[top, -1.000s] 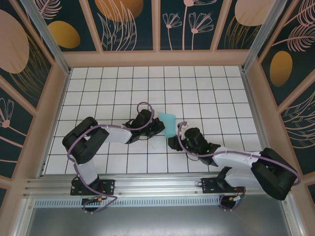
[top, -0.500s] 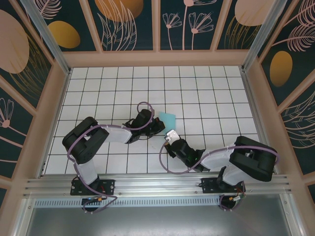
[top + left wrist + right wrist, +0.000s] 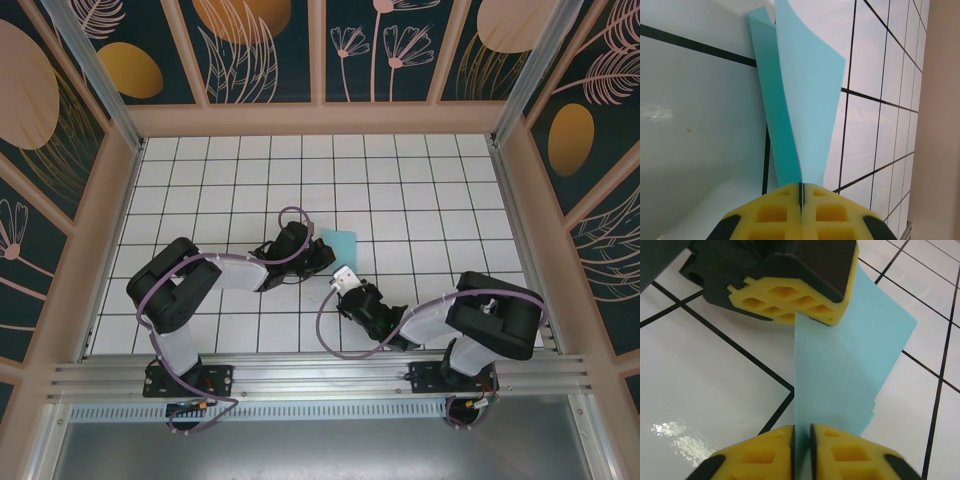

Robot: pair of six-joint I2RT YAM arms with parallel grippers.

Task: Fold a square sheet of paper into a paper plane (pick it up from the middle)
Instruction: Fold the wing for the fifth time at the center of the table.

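- Pinching the folded sheet of paper [image 3: 800, 100] between its yellow fingertips, the left gripper [image 3: 801, 192] is clamped tight, its two pads meeting with nothing but the paper between them
- In the left wrist view the light cyan sheet runs away from that pinch as two layers, joined at the gripper and splaying apart into a narrow V at the far end
- The sheet stands on edge over the white table [image 3: 400, 180] with its black grid lines
- The right gripper [image 3: 801, 437] has its own yellow fingers set on either side of the opposite end of the sheet; the slot between them is narrow and filled with paper, but it is still closing and doesn't grip the sheet yet
- In the right wrist view the left gripper sits straight across at the far side, and the sheet spans between the two grippers as an upright panel
- One corner of that panel reaches out to the right over a tile, and stacked layer edges show along its lower right side
- From above, the paper is a small cyan shape near the middle of the table, a little toward the near side, with the left arm reaching in from the left and the right arm curling in from the near right
- Whether the sheet's lower edge touches the table cannot be told
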